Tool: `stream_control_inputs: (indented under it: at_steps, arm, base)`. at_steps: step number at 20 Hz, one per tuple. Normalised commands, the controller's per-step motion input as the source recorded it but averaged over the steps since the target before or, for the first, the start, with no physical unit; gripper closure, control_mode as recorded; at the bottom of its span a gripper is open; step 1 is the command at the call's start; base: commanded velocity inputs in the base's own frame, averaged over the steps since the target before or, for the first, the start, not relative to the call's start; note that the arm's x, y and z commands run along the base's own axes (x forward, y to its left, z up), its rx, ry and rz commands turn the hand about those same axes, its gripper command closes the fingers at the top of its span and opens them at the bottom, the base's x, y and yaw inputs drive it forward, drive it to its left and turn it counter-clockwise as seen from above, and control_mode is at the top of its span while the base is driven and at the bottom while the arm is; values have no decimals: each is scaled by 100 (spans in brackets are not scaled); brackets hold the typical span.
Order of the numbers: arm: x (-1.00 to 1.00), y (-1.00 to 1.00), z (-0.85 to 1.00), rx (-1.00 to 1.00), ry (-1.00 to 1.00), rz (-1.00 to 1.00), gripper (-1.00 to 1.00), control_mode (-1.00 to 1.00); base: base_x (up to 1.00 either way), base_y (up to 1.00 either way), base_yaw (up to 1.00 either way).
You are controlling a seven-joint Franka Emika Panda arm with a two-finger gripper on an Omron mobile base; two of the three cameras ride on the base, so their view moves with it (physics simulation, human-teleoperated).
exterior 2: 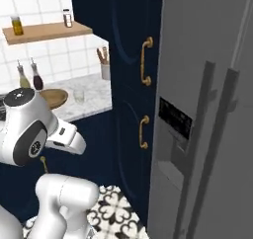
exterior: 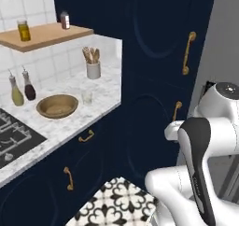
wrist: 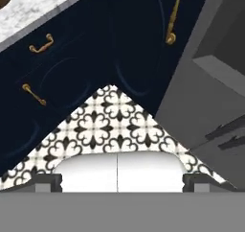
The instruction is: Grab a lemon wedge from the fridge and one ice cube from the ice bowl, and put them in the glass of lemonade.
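Note:
The grey fridge (exterior 2: 212, 60) stands at the right with both doors shut and a black dispenser panel (exterior 2: 174, 118) on its left door. The lemon wedge is hidden. On the marble counter (exterior: 100, 87) sit the tan ice bowl (exterior: 57, 106) and, just to its right, the small clear glass of lemonade (exterior: 87, 97). Both also appear in the right base view, the bowl (exterior 2: 53, 98) with the glass (exterior 2: 79, 95) beside it. My gripper (wrist: 122, 182) is open with nothing between its fingertips (wrist: 45, 182). It points down at the patterned floor (wrist: 112, 125), between the navy cabinets and the fridge (wrist: 210, 82).
A tall navy cabinet (exterior: 154, 71) with gold handles (exterior: 187, 52) stands between counter and fridge. Two bottles (exterior: 22, 88), a utensil holder (exterior: 93, 68) and a stove (exterior: 11, 138) share the counter. A wooden shelf (exterior: 44, 35) holds a jar and a shaker.

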Motion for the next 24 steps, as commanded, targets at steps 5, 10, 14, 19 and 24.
stream_control_inputs:
  at_steps: [5,10,14,19,24]
  arm:
    - [0,0,0,0,0,0,-100,100]
    - [0,0,0,0,0,0,-100,100]
    - [0,0,0,0,0,0,-100,100]
    - [0,0,0,0,0,0,-100,100]
    - [0,0,0,0,0,0,-100,100]
  base:
    - [-69,-8,-59]
    - [-69,-1,-60]
    - [-53,0,-58]
    - [-34,0,-54]
    - [-27,2,-51]
